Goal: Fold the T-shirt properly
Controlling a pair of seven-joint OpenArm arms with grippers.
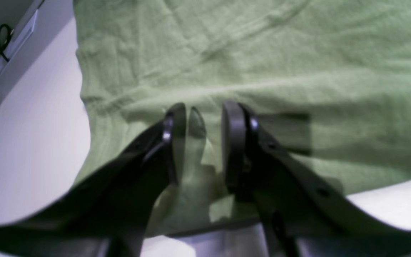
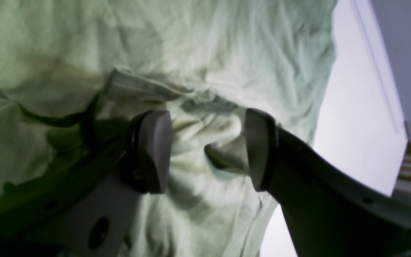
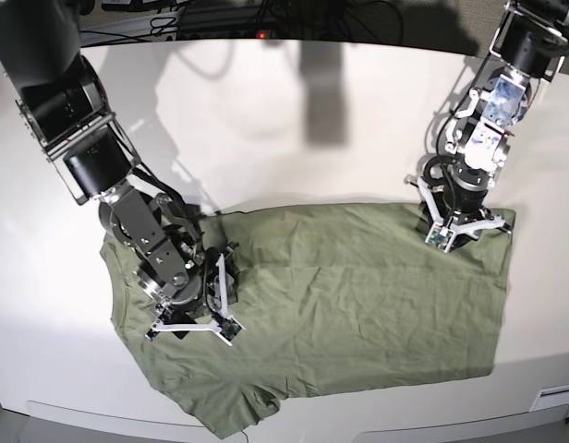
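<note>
White table [image 3: 358,120] under overhead light, cables along the far edge. The plain sage-green short-sleeved T-shirt of thin wrinkled fabric [image 3: 358,295] lies spread across the near half, roughly flat, creased throughout, one sleeve hanging near the front edge; first fold apparently already made. Left gripper [image 1: 205,117] sits low at the shirt's far corner by the hem, jaws parted narrowly with a tongue of cloth between them; firm pinch cannot be confirmed. Right gripper [image 2: 207,150] is down on the collar-and-shoulder area, jaws wide apart over bunched cloth, nothing clamped. Placement at opposite ends suggests a paired lift
</note>
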